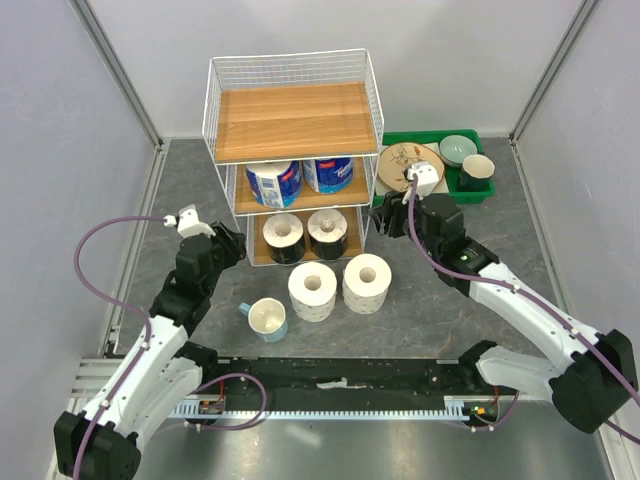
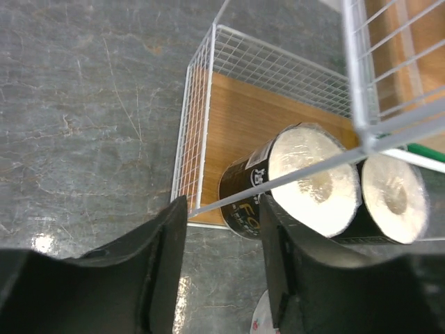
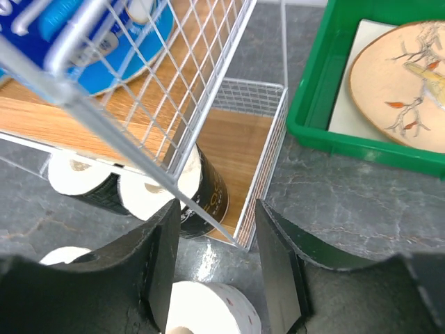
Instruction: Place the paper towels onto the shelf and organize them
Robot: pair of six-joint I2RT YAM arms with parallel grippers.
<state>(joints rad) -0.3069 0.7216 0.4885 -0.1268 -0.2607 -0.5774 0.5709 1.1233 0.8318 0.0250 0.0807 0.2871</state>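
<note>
Our left gripper [image 2: 222,236] and right gripper [image 3: 212,243] are both spread and empty, blue rolls [image 1: 275,182] and dark rolls [image 1: 283,235] paired by tier in the shelf [image 1: 295,120], so the 2 speckled rolls [image 1: 313,290] at its 6 o'clock probably go up top.

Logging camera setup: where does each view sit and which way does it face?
Top external: above and behind the bases, looking down on the shelf and speckled rolls; both arms show.
Left wrist: behind the left gripper, facing the bottom tier's left end; open fingers show.
Right wrist: behind the right gripper, facing the shelf's right end and green tray; open fingers show.
Both wrist views share the dark-wrapped rolls.
</note>
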